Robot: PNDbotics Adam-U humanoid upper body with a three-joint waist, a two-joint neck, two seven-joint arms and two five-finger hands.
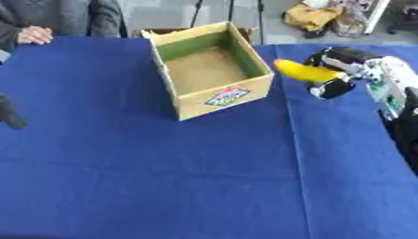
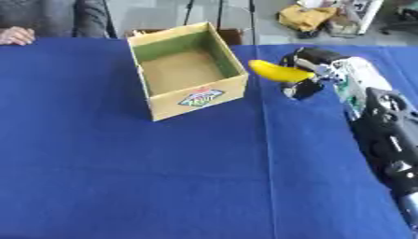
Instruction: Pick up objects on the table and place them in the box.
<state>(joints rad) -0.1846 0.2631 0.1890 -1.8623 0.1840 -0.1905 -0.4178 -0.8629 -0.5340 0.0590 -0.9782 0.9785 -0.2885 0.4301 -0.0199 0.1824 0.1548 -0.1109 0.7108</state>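
An open cardboard box (image 1: 214,100) with a colourful label on its front stands on the blue table, back centre; its inside looks bare. Just right of the box, my right hand (image 2: 309,73) is shut on a yellow banana (image 2: 276,71), held above the cloth with its tip pointing toward the box's right wall. The banana is outside the box, a little short of its rim. My left hand (image 1: 10,113) shows only as a dark shape at the left edge in the left eye view, high over the table.
Blue cloth (image 1: 163,177) covers the whole table, with a seam running down right of centre. A person's hand (image 1: 34,35) rests on the far left edge. Clutter and a yellow object (image 1: 310,16) lie on the floor beyond the table.
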